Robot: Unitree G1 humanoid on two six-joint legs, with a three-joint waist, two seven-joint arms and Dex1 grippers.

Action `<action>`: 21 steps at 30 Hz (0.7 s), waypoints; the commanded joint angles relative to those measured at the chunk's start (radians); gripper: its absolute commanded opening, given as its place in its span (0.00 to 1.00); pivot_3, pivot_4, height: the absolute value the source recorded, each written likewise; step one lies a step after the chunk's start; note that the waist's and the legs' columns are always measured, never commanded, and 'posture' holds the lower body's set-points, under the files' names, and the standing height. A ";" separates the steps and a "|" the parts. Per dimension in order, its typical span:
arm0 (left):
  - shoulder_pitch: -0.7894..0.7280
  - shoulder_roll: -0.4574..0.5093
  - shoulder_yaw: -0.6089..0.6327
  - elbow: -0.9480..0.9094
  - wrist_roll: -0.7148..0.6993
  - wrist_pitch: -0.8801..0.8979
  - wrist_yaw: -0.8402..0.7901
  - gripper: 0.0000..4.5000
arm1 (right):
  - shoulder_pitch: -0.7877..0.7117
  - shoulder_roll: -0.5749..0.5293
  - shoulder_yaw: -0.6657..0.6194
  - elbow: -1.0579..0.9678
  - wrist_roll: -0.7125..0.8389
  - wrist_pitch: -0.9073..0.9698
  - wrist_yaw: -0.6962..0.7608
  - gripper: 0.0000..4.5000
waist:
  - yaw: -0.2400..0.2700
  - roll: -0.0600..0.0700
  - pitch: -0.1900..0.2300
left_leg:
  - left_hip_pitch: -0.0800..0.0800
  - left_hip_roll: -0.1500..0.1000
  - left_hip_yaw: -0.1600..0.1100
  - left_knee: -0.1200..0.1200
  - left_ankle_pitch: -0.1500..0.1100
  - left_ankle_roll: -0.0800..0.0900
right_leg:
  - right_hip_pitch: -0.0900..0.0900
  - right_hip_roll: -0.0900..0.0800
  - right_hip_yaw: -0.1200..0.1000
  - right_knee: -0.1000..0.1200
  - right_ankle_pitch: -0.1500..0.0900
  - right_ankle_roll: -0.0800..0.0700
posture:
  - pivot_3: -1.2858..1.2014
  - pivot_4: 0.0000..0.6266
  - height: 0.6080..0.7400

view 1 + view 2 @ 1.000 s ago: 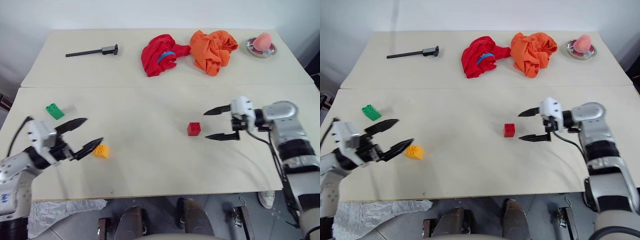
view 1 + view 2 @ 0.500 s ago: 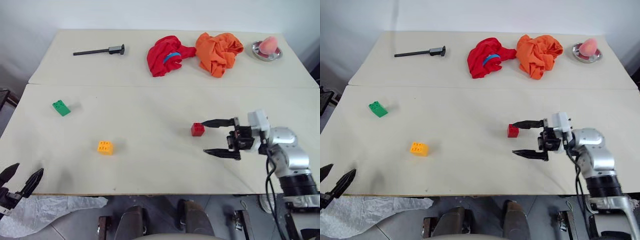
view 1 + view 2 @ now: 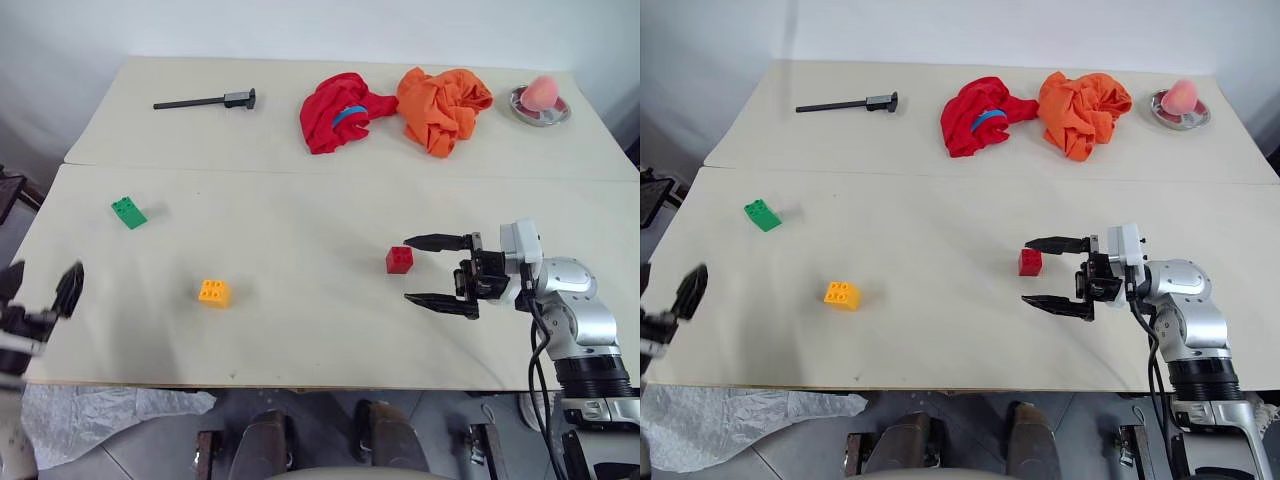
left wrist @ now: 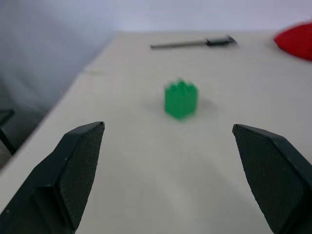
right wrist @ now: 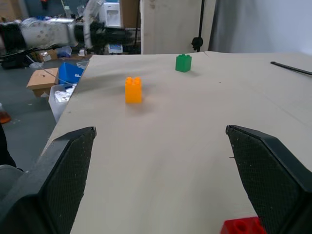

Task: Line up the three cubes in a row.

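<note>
Red brick (image 3: 399, 260): just beside the spread-fingered right gripper (image 3: 434, 271) (far finger near it). Orange brick (image 3: 213, 292): table middle-left. Green brick (image 3: 128, 212): far left, ahead of the wide-open left gripper (image 4: 165, 178).

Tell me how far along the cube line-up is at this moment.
Nothing looks done: the green cube, yellow-orange cube and red cube lie far apart on the table, not in a row. In hand: the right gripper is open, level with the table, with the red cube just off its far fingertip. The left gripper is open, facing the green cube. All placing is left.
</note>
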 commanded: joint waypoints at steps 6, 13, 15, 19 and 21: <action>-0.320 0.009 -0.164 -0.011 0.132 0.331 0.388 1.00 | -0.032 0.020 -0.022 -0.017 -0.014 -0.008 -0.007 0.99 | -0.003 0.000 0.000 | -0.001 0.000 0.000 0.000 0.000 0.000 | 0.000 0.001 0.000 0.000 0.000 0.000 | 0.52 0.24 1.00; -0.470 -0.120 -0.274 -0.001 0.244 0.422 0.605 1.00 | -0.033 0.053 -0.020 -0.030 -0.023 -0.017 -0.028 0.99 | 0.000 -0.001 0.000 | -0.001 -0.001 0.000 0.001 0.000 0.000 | 0.000 0.001 0.000 0.000 0.000 0.001 | 0.52 0.24 1.00; -0.499 -0.146 -0.301 0.031 0.291 0.432 0.657 1.00 | -0.028 0.064 -0.015 -0.034 -0.029 -0.020 -0.030 0.99 | 0.002 -0.001 0.000 | -0.001 -0.001 0.000 0.001 0.000 0.000 | 0.000 0.001 0.000 0.000 0.000 0.001 | 0.52 0.24 1.00; -0.546 -0.186 -0.328 0.108 0.321 0.386 0.676 1.00 | -0.014 0.085 -0.011 -0.045 -0.036 -0.022 -0.043 0.99 | 0.001 -0.002 0.000 | -0.001 -0.001 0.001 0.001 0.000 0.000 | 0.000 0.001 0.000 0.000 0.001 0.001 | 0.52 0.24 1.00; -0.567 -0.197 -0.322 0.141 0.335 0.371 0.696 1.00 | -0.007 0.091 -0.009 -0.054 -0.039 -0.021 -0.048 0.99 | 0.001 -0.002 0.000 | -0.001 -0.001 0.001 0.001 0.000 0.000 | 0.000 0.001 -0.001 0.000 0.001 0.001 | 0.52 0.24 1.00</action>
